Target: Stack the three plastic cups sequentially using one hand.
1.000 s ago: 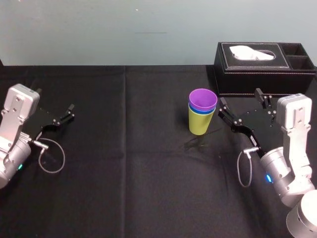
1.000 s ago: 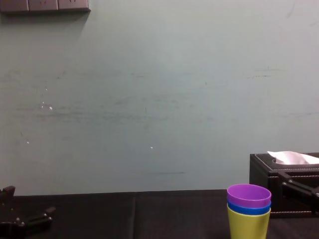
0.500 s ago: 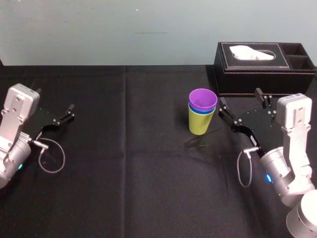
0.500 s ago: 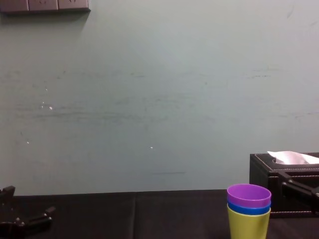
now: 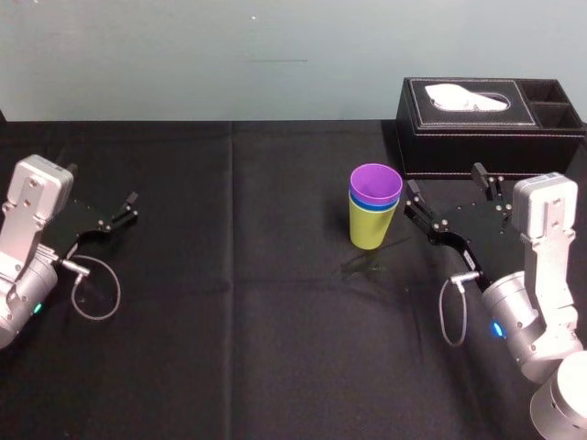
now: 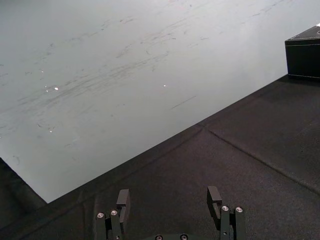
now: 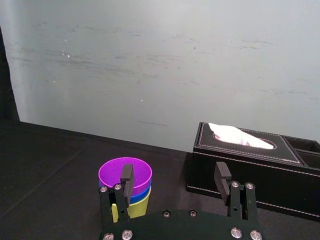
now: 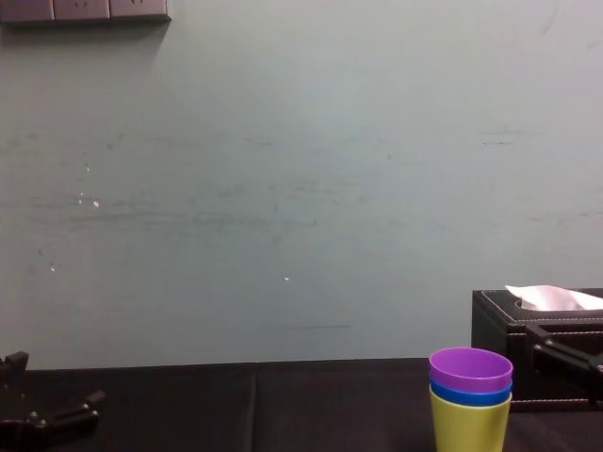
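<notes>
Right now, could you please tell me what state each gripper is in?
Left gripper: open, holding nothing.
Right gripper: open, empty, beside the stacked purple, blue and yellow-green plastic cups.

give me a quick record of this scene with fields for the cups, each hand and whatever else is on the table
stack: purple cup inside blue cup inside yellow-green cup, upright
stack place: right of centre on the black tablecloth, left of the black tissue box and nearer the robot
right hand: open, empty, just right of the stack, not touching
left hand: open, empty, far left
task state: all three cups nested
</notes>
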`<state>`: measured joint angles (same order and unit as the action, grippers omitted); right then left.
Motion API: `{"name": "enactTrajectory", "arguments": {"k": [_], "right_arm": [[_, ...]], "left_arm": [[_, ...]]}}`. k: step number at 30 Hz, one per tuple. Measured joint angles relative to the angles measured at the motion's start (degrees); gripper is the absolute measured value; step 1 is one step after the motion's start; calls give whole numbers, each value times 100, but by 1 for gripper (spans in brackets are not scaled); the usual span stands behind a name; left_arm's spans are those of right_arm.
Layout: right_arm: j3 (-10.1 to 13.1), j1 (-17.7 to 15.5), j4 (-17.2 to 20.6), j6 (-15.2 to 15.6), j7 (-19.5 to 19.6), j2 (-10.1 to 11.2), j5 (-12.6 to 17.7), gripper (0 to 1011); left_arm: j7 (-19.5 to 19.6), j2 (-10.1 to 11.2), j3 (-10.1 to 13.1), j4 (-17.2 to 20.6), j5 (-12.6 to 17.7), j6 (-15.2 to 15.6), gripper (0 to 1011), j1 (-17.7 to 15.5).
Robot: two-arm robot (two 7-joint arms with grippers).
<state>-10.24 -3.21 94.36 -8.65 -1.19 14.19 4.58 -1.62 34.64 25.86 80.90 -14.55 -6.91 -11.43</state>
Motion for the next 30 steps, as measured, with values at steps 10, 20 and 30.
{"name": "enactTrajectory", "arguments": {"k": [10,20,30], "right_arm": [[0,0,0,0,0,0,0,1003],[0,0,0,0,1,0,0,1003],[0,0,0,0,1,0,0,1003]], "left_arm": [[0,0,0,0,0,0,1012,0],[0,0,0,0,0,0,1011,0],[0,0,0,0,0,0,1011,0]]}}
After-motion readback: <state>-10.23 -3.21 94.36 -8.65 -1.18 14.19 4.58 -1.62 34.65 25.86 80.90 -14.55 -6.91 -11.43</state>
